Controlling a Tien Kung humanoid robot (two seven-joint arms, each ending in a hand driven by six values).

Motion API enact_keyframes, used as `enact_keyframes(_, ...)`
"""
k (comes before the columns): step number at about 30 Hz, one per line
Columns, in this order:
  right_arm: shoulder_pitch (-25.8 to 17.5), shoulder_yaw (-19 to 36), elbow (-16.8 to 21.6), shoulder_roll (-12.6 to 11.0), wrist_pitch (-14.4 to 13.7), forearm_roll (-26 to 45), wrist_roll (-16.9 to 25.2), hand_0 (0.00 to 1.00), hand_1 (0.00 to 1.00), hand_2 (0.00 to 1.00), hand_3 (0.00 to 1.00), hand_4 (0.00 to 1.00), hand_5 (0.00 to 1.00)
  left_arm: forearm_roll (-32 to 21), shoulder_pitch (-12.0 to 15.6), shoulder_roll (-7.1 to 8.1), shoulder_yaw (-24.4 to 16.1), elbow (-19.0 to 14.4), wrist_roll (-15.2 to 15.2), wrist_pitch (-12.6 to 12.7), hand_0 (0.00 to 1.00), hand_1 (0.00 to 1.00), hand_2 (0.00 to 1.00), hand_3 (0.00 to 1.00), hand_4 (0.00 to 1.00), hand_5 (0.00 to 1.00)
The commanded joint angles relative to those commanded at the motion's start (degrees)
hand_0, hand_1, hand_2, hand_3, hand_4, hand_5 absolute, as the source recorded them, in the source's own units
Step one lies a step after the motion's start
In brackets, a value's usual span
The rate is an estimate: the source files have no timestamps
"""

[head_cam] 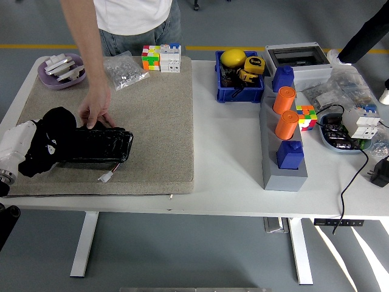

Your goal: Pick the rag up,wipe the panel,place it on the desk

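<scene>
My left hand sat at the far left of the beige mat, white forearm shell coming in from the table's left edge. Its fingers were buried in the black rag, so I couldn't see them directly; from how the cloth bunched over the hand I judged it was clutching the rag, not just resting under it. The rag covered the left end of the black panel, which lay flat on the mat with a small white connector on a lead trailing off its near edge. A person's hand was pressed down on the panel's far edge, probably to pin it so the wipe didn't drag it across the mat. My read was that we were mid-wipe, with the rag at the end of the panel nearest me and most of the panel surface exposed to its right. The rag hadn't been put down on the desk yet. Right hand wasn't visible at all. The purple tray, bag of small parts and cube puzzles along the mat's far edge were well apart from the work, so no snag risk there. The connector lead was the one thing I'd have watched near the rag.
</scene>
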Motion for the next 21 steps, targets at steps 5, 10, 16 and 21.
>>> enact_keyframes(5, 0.12, -0.19, -0.06, -0.08, 0.04, 0.0, -0.05, 0.769, 0.606, 0.67, 0.57, 0.998, 0.483, 0.3, -0.52, 0.82, -2.58, 2.44, -0.21, 0.01, 0.282, 0.208, 0.528, 0.394, 0.002, 0.002)
enact_keyframes(10, 0.09, -0.31, -0.04, -0.15, -0.01, -0.04, -0.09, 0.769, 0.606, 0.67, 0.571, 0.998, 0.484, -0.29, -0.86, 2.02, -4.52, 4.71, -0.87, 0.12, 0.284, 0.209, 0.527, 0.394, 0.002, 0.002)
enact_keyframes(16, 0.03, -0.71, -0.15, -0.23, -0.03, 0.07, -0.16, 0.77, 0.605, 0.67, 0.57, 0.998, 0.483, -1.76, -1.78, 3.14, -5.45, 8.17, -2.83, 0.7, 0.288, 0.21, 0.524, 0.389, 0.002, 0.002)
enact_keyframes(21, 0.14, -0.82, -0.15, -0.27, -0.08, -0.06, -0.21, 0.77, 0.605, 0.67, 0.57, 0.998, 0.483, -2.64, -2.49, 3.67, -5.8, 10.87, -4.1, 0.69, 0.288, 0.21, 0.524, 0.389, 0.002, 0.002)
